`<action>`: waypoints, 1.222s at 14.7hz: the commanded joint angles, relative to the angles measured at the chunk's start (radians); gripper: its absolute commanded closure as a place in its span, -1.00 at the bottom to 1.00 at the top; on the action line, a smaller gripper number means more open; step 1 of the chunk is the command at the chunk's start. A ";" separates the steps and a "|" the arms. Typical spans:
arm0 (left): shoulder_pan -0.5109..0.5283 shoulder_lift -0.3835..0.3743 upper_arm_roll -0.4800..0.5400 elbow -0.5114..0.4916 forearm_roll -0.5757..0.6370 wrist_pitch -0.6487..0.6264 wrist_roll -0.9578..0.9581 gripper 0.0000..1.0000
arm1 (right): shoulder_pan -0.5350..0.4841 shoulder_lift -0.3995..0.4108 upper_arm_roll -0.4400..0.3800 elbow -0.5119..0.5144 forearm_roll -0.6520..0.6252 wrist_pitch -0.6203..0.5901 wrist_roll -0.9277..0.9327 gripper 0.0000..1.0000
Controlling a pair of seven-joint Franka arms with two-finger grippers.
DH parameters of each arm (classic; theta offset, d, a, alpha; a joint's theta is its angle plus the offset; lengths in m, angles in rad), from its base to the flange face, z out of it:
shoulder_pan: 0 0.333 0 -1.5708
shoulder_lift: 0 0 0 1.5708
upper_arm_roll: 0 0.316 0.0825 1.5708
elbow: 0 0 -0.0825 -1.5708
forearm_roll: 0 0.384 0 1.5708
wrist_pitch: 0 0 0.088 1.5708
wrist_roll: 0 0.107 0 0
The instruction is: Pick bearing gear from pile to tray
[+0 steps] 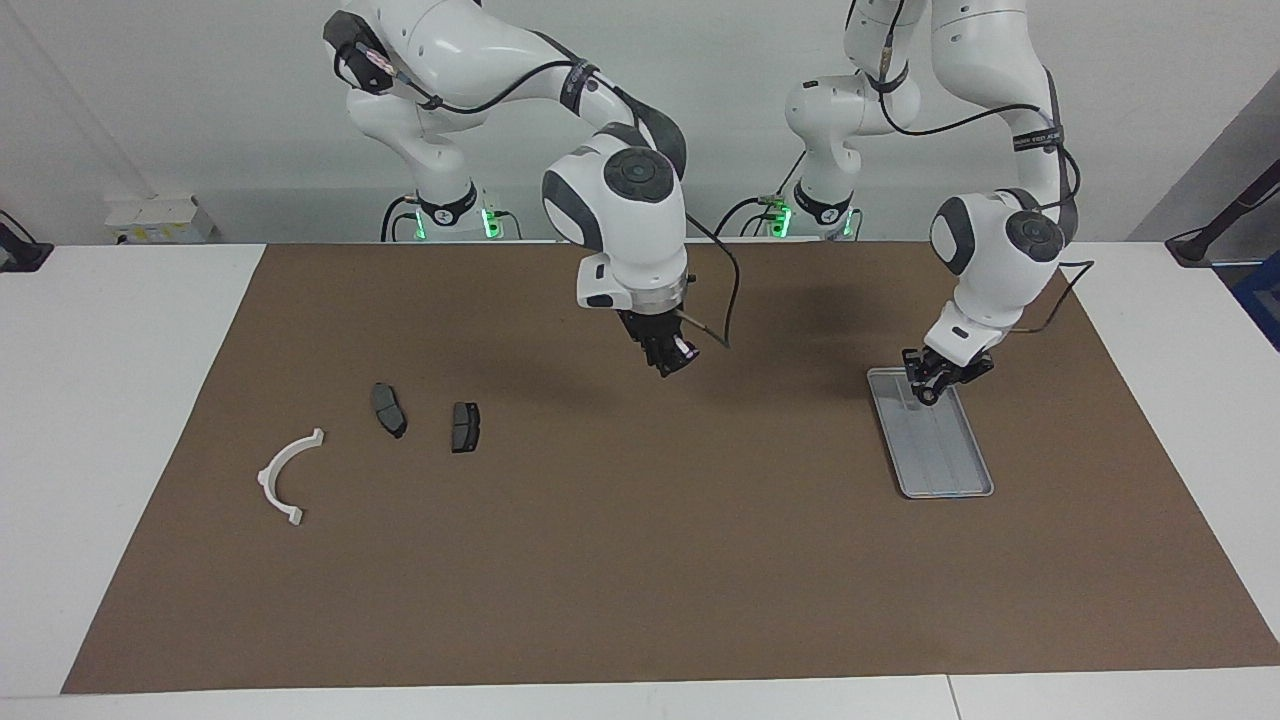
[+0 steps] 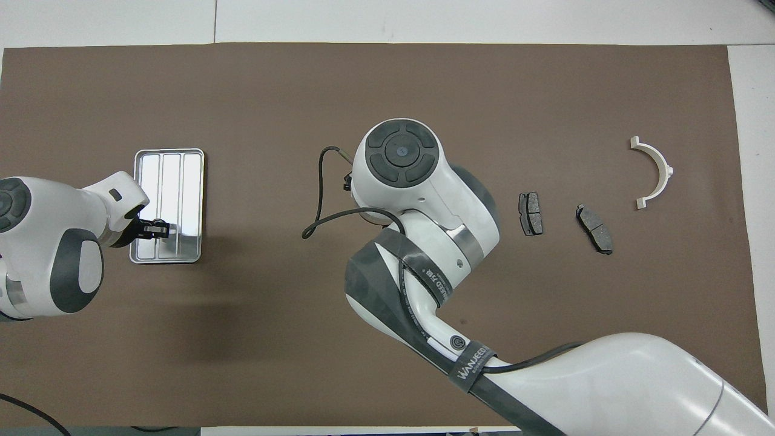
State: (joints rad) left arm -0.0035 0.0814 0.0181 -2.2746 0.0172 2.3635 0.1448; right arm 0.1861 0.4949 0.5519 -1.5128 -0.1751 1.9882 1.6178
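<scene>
Tray (image 1: 940, 455): under left hand, toward left arm's end of worktop (image 1: 640, 560)
Left hand (image 1: 925, 390): low over tray's robot-side end, fingers narrow, hold unclear
Right hand (image 1: 668, 358): raised mid-worktop, fingers slightly apart
Pile: two brake pads (image 1: 465, 427), white bracket (image 1: 285, 478), well apart from right hand

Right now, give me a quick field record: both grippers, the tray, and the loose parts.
right gripper: partly open, raised over bare mat mid-table; load not discernible
left gripper: over the tray's end nearest the robots
tray: flat at the left arm's end; contents unclear
brake pads: side by side on the mat, right arm's end
white bracket: beside the pads, untouched
</scene>
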 commanded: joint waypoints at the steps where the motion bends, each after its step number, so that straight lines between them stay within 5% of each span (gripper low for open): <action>1: -0.026 -0.005 0.011 -0.034 0.003 0.033 -0.034 1.00 | 0.051 0.080 -0.003 0.002 -0.114 0.072 0.112 1.00; 6: -0.049 0.012 0.011 -0.054 0.003 0.086 -0.077 1.00 | 0.073 0.203 -0.006 0.005 -0.234 0.213 0.185 1.00; 12: -0.047 0.018 0.013 -0.066 0.003 0.083 -0.068 1.00 | 0.050 0.209 -0.007 -0.035 -0.245 0.303 0.227 1.00; 13: -0.046 0.018 0.013 -0.065 0.003 0.080 -0.068 0.77 | 0.046 0.208 -0.009 -0.052 -0.247 0.316 0.231 0.60; 14: -0.046 0.018 0.013 -0.059 0.003 0.071 -0.064 -0.44 | 0.046 0.206 -0.010 -0.058 -0.248 0.316 0.231 0.23; 16: -0.047 0.018 0.013 -0.034 0.006 0.027 -0.056 -0.79 | 0.046 0.206 -0.015 -0.060 -0.256 0.304 0.231 -0.53; 18: -0.046 0.008 0.013 0.045 0.007 -0.083 -0.039 -0.80 | 0.046 0.200 -0.015 -0.052 -0.267 0.288 0.228 -1.00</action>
State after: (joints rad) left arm -0.0376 0.1022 0.0186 -2.2964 0.0178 2.3781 0.0898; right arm 0.2496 0.7068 0.5264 -1.5463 -0.4012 2.2699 1.8158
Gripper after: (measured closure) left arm 0.273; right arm 0.401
